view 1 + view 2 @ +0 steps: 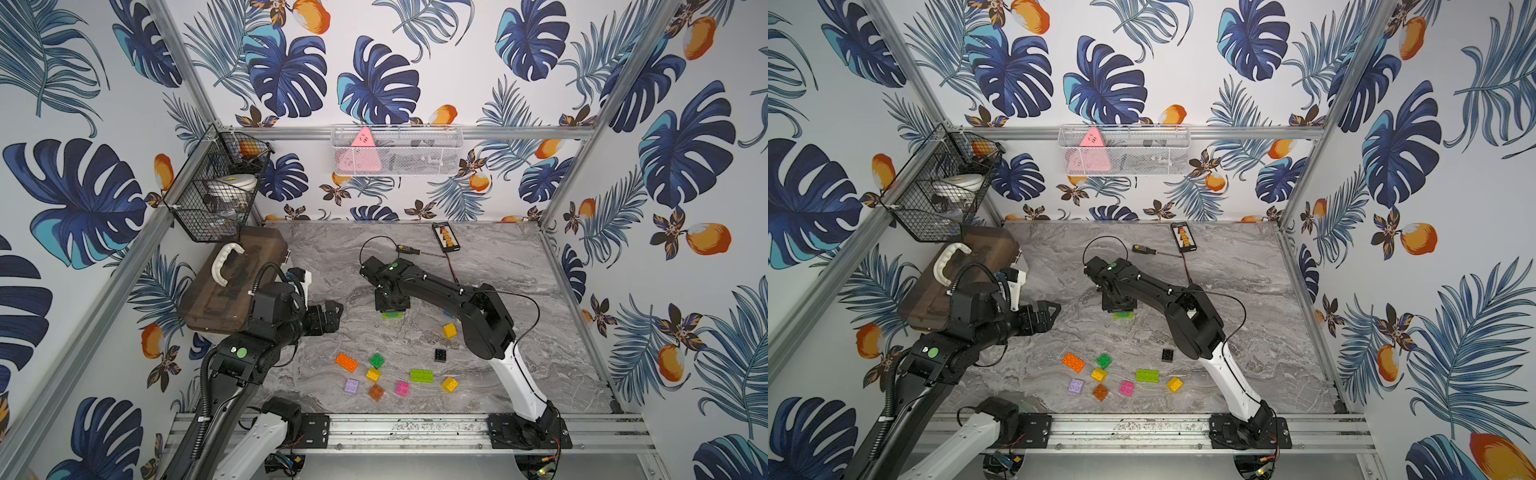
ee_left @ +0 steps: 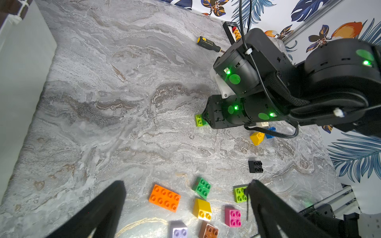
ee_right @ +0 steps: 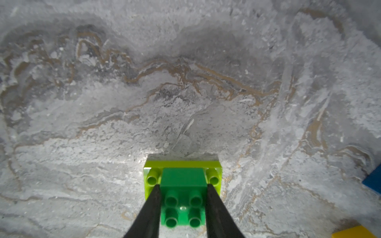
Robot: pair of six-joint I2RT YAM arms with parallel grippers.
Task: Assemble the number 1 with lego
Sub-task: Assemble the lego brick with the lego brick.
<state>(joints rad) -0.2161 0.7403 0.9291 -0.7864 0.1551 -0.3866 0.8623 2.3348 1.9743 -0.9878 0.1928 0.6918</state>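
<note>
My right gripper (image 3: pixel 183 186) is shut on a dark green 2x2 lego brick (image 3: pixel 183 208) that sits on top of a lime 2x4 brick (image 3: pixel 181 163) on the marble table. In both top views this gripper (image 1: pixel 390 307) points straight down mid-table over the lime brick (image 1: pixel 1123 316). My left gripper (image 2: pixel 187 183) hangs open and empty at the left (image 1: pixel 334 316). Loose lego lies near the front: orange 2x4 (image 1: pixel 346 362), green (image 1: pixel 377 360), lime 2x4 (image 1: pixel 421 375), pink (image 1: pixel 402 388), purple (image 1: pixel 352 385), black (image 1: pixel 440 355), yellow (image 1: pixel 449 330).
A brown case (image 1: pixel 232 286) with a white handle lies at the left behind my left arm. A screwdriver (image 1: pixel 405 248) and a black device (image 1: pixel 445 237) lie at the back. Wire baskets (image 1: pixel 216 195) hang on the walls. A metal rail (image 1: pixel 395 432) borders the front.
</note>
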